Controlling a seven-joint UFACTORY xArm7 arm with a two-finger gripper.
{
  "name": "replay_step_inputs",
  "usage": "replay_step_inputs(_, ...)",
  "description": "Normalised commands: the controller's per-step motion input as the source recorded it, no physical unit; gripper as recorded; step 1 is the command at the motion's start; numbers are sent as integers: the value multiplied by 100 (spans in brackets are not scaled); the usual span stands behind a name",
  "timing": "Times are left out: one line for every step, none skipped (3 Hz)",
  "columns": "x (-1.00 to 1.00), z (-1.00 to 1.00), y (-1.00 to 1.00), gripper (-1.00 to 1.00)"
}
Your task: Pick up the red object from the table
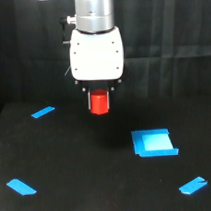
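Exterior view shows you the gripper (pixel 99 101) hanging under its white housing, its two dark fingers (pixel 89 100) closed narrowly on the red object (pixel 99 104), which sits between them and pokes out slightly below. You can see the block held above the black table (pixel 71 160), clear of the surface. Four blue marks lie around it: a tape strip (pixel 43 112) at the exterior view's left, another strip (pixel 21 187) lower left, a square patch (pixel 154 142) toward the right, and one more strip (pixel 193 185) at lower right.
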Motion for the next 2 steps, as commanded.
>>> replay_step_inputs(6,14,5,-100)
replay_step_inputs(12,25,12,-92)
